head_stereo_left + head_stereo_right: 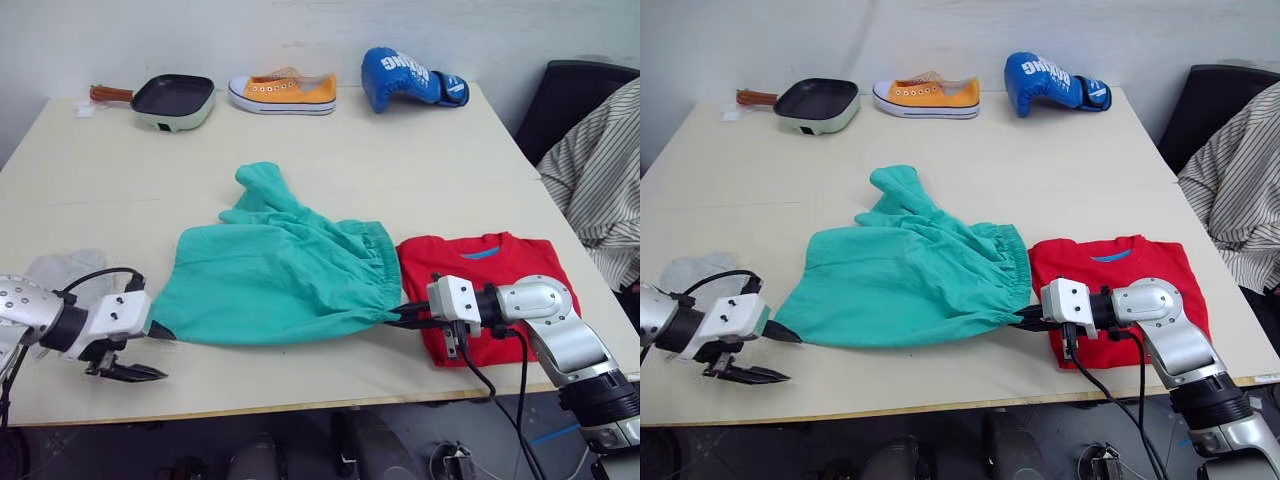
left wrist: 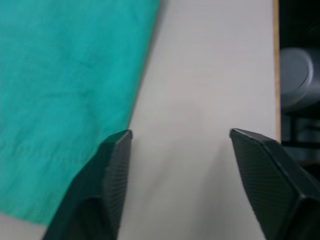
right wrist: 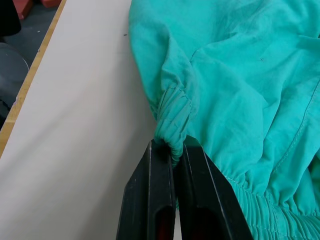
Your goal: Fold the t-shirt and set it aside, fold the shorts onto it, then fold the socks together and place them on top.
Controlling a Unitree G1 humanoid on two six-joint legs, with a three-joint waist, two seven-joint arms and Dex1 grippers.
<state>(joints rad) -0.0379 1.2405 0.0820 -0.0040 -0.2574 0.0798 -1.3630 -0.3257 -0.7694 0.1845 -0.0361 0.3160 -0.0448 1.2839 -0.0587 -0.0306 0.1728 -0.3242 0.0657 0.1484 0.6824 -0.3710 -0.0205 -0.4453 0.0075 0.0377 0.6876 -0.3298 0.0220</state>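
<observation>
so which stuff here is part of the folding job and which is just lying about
Job: shorts, pinched at the waistband by the right claw; folded t-shirt; socks.

Lying about: pan, orange shoe, blue boxing glove, striped cloth.

You're looking at a beige table (image 1: 440, 160) against a pale wall (image 1: 300, 30).
A dark chair (image 1: 565, 100) stands at its far right.
</observation>
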